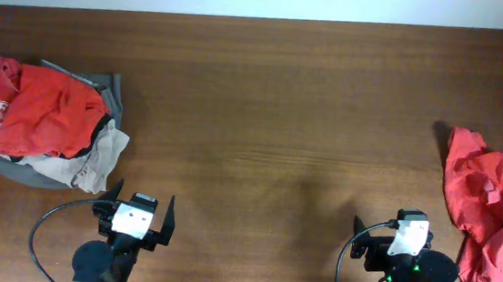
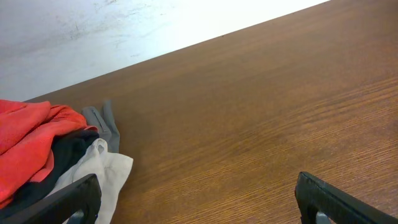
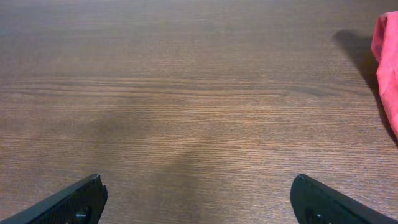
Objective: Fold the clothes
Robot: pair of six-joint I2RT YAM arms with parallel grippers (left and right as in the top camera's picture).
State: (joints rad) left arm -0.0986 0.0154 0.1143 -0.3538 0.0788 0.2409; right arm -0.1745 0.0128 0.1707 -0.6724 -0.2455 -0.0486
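Observation:
The clothes lie in two places. At the left of the table a crumpled red garment (image 1: 49, 110) tops a pile of beige, grey and black cloth (image 1: 86, 158). In the left wrist view that red cloth (image 2: 25, 143) is at the left edge. A loose orange-red garment (image 1: 492, 208) lies crumpled at the right edge, and only its edge (image 3: 387, 62) shows in the right wrist view. My left gripper (image 1: 144, 203) (image 2: 198, 186) is open near the front edge, just right of the pile, with bare wood between its fingers. My right gripper (image 1: 399, 231) (image 3: 198, 183) is open over bare wood, left of the orange-red garment.
The wooden table (image 1: 283, 98) stretches between the two heaps. A white cloth (image 2: 102, 168) from the pile reaches close to my left gripper's left finger. A pale wall (image 2: 124, 31) runs behind the table's far edge. A black cable (image 1: 43, 232) loops beside the left arm's base.

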